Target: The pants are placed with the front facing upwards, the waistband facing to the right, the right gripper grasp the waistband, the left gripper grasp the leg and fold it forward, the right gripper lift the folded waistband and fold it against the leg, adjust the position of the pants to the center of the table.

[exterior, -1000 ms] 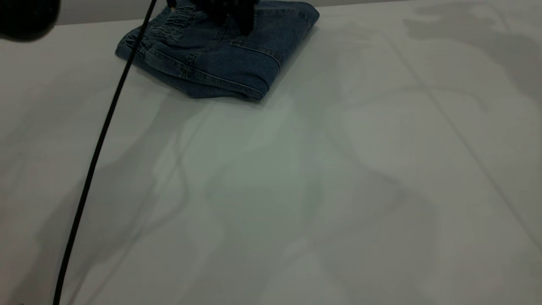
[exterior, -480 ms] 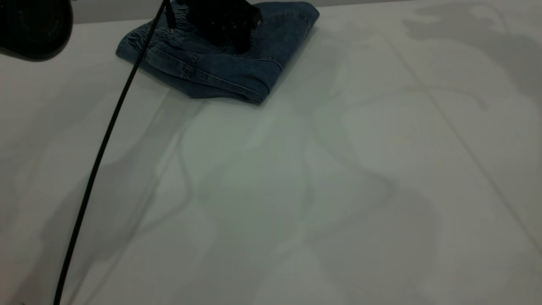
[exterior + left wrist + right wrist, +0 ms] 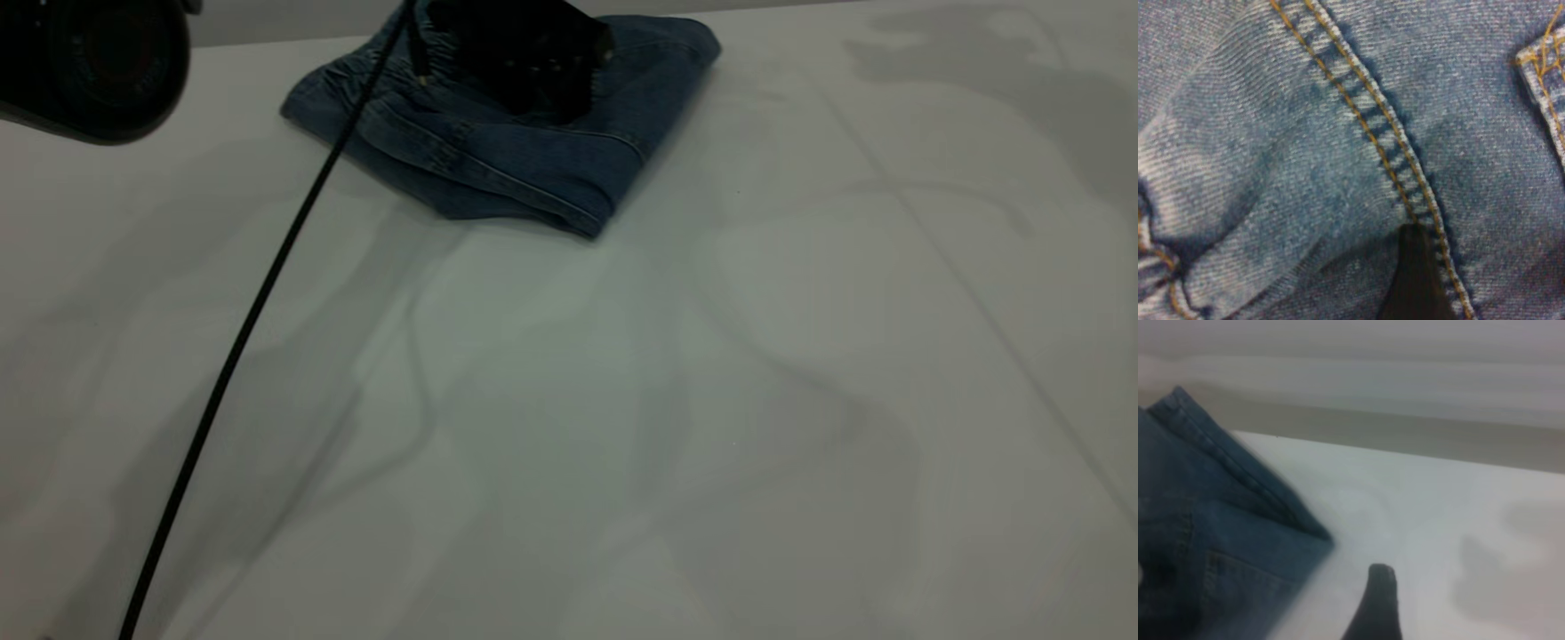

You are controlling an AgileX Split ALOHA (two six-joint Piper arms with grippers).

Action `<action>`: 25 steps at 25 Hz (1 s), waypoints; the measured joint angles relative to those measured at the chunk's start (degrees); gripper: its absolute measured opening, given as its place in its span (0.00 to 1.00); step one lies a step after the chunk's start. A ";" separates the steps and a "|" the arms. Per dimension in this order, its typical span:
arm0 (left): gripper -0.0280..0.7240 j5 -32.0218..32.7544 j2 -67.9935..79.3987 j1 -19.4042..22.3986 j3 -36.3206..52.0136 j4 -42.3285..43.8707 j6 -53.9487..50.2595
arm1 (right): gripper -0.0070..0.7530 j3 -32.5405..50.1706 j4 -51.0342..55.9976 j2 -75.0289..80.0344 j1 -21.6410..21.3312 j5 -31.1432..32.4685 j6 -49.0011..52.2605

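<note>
Pants (image 3: 524, 164) lie folded into a compact bundle at the far left-centre of the tabletop (image 3: 711, 400). A claw (image 3: 542, 67) presses down on top of them; its finger spacing cannot be told. Judgement: soft, light denim, likely to slide under downward pressure. Best held through all layers at the thick folded edge.

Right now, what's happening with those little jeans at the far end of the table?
A two-armed robot is finishing a folding job. The blue denim pants already lie folded in a compact bundle near the table's far edge. The left end effector is pressed on top of them, and the bundle has slid a little to the right in the last half second. The right end effector hovers high, off to the side of the pants, over bare table.
</note>
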 joint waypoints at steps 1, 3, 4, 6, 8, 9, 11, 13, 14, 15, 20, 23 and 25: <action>0.66 0.00 0.00 -0.56 0.05 0.13 0.00 | 0.78 0.00 0.00 0.00 0.00 -0.06 0.00; 0.66 0.05 0.00 -1.75 0.05 0.12 0.00 | 0.78 0.00 0.00 0.00 0.00 -0.06 0.00; 0.66 0.08 0.00 -2.27 0.05 0.12 0.00 | 0.78 0.00 0.00 0.00 0.00 -0.12 0.00; 0.66 0.11 0.03 -3.45 0.05 0.08 0.00 | 0.78 0.00 -0.01 0.00 0.00 -0.20 0.00; 0.66 0.16 -0.18 -4.54 0.05 -0.07 -0.50 | 0.78 0.00 0.00 0.00 0.00 -0.27 0.00; 0.66 0.24 -0.44 -5.07 0.05 -0.11 -0.94 | 0.78 0.00 0.00 0.00 0.00 -0.27 0.00; 0.66 0.41 -1.29 -5.68 0.08 -0.38 -1.14 | 0.78 0.00 0.00 0.00 0.00 -0.27 0.00; 0.66 0.41 -2.39 -5.85 0.12 0.17 -1.37 | 0.78 0.00 0.00 0.00 0.00 -0.27 0.00; 0.66 0.35 -3.00 -5.84 0.29 1.16 -1.81 | 0.78 0.00 0.00 0.00 0.00 -0.27 -0.06; 0.66 0.15 -3.51 -5.84 0.79 2.48 -2.40 | 0.78 0.00 -0.07 0.00 0.00 -0.15 -0.30; 0.66 0.15 -6.40 -5.72 5.93 6.70 -3.11 | 0.78 0.00 -0.19 0.00 0.00 -0.09 -0.52; 0.66 0.15 -7.88 -5.72 6.38 9.84 -2.99 | 0.78 0.00 -0.19 0.00 0.00 -0.04 -0.93; 0.66 0.15 -9.00 -5.68 6.31 12.27 -2.99 | 0.78 0.00 -0.13 0.00 0.00 -0.04 -1.06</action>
